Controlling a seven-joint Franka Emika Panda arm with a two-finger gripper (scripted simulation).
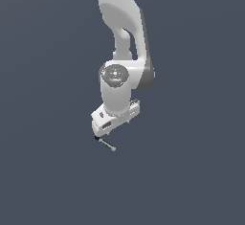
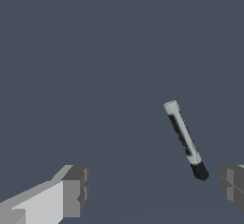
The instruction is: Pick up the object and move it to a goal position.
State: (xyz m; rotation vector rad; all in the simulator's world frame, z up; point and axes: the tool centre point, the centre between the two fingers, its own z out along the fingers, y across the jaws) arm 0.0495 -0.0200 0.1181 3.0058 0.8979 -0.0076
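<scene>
The object is a tiny thin stick (image 1: 106, 144) with a light grey shaft and a black end, lying on the dark grey floor just below the white gripper (image 1: 97, 136) in the exterior view. In the wrist view the stick (image 2: 185, 138) lies flat between the two fingers (image 2: 74, 190), much closer to the other finger, with its black end near that finger's pad (image 2: 231, 185). The jaws stand wide apart and hold nothing. The gripper hovers close over the stick; whether it touches the floor cannot be told.
The white arm (image 1: 119, 37) reaches down from the top of the exterior view. The flat dark grey floor (image 1: 191, 171) spreads all around with no other objects in view.
</scene>
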